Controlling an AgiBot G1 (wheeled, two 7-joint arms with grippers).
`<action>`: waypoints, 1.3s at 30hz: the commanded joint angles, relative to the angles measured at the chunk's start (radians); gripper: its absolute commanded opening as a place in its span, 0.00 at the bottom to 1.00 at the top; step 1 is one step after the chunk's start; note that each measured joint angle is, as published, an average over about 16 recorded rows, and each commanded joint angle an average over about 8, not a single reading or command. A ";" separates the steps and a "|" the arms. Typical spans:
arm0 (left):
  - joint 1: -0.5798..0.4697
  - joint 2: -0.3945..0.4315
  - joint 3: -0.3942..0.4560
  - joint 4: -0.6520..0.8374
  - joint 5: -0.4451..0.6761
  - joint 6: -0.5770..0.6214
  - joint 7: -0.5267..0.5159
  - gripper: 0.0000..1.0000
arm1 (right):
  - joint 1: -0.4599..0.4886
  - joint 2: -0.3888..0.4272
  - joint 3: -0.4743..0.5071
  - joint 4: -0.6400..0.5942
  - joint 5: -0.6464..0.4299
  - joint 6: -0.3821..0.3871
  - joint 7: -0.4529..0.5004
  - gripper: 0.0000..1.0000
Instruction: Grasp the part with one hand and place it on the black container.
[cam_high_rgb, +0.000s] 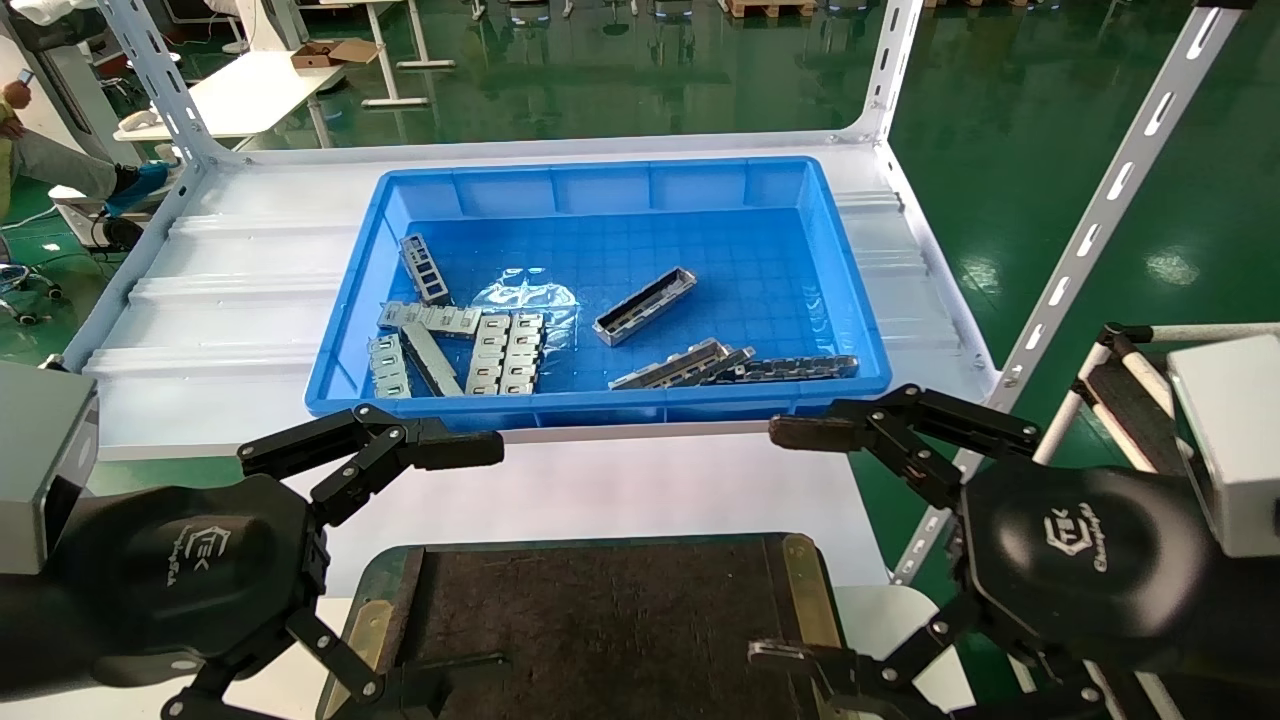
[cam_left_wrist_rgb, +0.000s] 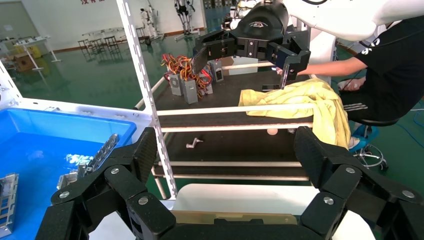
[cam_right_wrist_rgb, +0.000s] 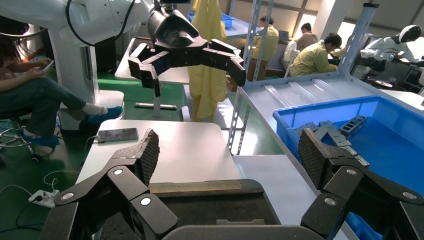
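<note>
- We see a white metal shelf carrying a deep blue plastic bin, the largest thing in front of us.
- Nearer to us lies the wide flat black container, a rough brown-black tray with brass-coloured side strips; nothing lies on the part of it that shows.
- Our left hand, a black multi-fingered gripper with a white logo, hangs over the left edge of the black container with its fingers spread wide and nothing between them.
- Our right hand, the same black gripper, hangs over the container's right edge, also spread open and empty; its fingers stand well apart.
- The part, a long narrow silver-grey metal channel with raised side rims and rectangular cutouts, lies slanted on the bin floor near its middle, apart from both hands.
- More long channels lie together along the bin's near wall, to the right.
- Short flat slotted silver plates are clustered on the left half of the bin floor.
- A patch of glare shows on the bin floor between the plates and the part.
</note>
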 joint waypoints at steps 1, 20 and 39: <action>0.000 0.000 0.000 0.000 0.000 0.000 0.000 1.00 | 0.000 0.000 0.000 0.000 0.000 0.000 0.000 1.00; -0.042 0.049 0.021 0.017 0.084 -0.099 0.004 1.00 | 0.000 0.000 0.000 -0.001 0.000 0.000 0.000 1.00; -0.280 0.342 0.150 0.285 0.382 -0.340 0.068 1.00 | 0.000 0.000 -0.001 -0.001 0.000 0.000 0.000 1.00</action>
